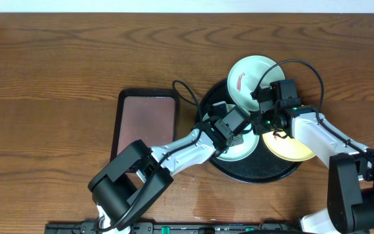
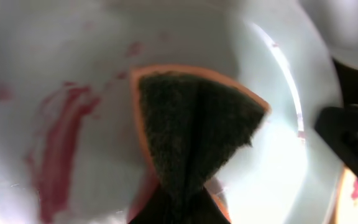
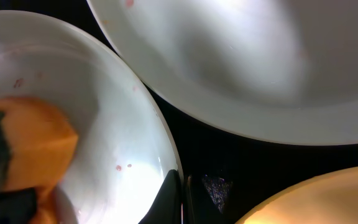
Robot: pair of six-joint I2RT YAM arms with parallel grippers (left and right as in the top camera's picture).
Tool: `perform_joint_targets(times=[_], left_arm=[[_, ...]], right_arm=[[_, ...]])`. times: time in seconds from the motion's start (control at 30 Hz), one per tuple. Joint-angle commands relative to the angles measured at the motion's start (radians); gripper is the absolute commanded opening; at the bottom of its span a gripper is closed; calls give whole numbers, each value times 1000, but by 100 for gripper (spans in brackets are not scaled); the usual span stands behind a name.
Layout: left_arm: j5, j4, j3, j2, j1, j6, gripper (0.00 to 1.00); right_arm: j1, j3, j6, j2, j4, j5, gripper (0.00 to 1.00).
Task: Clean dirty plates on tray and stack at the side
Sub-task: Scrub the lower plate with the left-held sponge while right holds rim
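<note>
On the round black tray point(image 1: 258, 170) lie three plates. My left gripper point(image 1: 237, 132) point(image 2: 179, 208) is shut on an orange sponge with a dark scouring face point(image 2: 191, 124) and presses it onto the near-left mint plate point(image 1: 236, 153) point(image 2: 284, 155), which carries a red smear point(image 2: 58, 155). My right gripper point(image 1: 260, 126) point(image 3: 181, 194) is shut on that plate's rim point(image 3: 160, 143). A second mint plate point(image 1: 249, 75) point(image 3: 260, 56) with a red smear rests at the tray's far edge. The yellow plate point(image 1: 294, 149) point(image 3: 328, 199) lies at the right.
A rectangular black-rimmed maroon tray point(image 1: 147, 120) lies left of the round tray, with my left arm crossing its near corner. Brown wood-grain tabletop point(image 1: 57, 78) surrounds both. Cables loop above both wrists.
</note>
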Motion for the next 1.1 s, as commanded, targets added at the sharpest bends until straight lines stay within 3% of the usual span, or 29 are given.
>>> perform_joint_targets(times=[0.0,0.17,0.4,0.67,0.93,1.07], left_arm=[[-151,-70,-9,24,6,-6,8],[-264,-137,-9,10,27,-1,8],[-302,-132,-7,-43,42,118,8],[-315,-133,-7,-147,42,132,8],[-117,35,-7,-111,42,34,8],[-104,117,-7,-46,42,3,8]], right_arm=[[5,13,1,6,-2,-2,1],[5,13,1,6,-6,-2,1],[5,13,1,6,-8,-2,1],[5,13,1,6,-9,-2,1],[5,13,1,6,-8,-2,1],[5,13,2,6,-10,-2,1]])
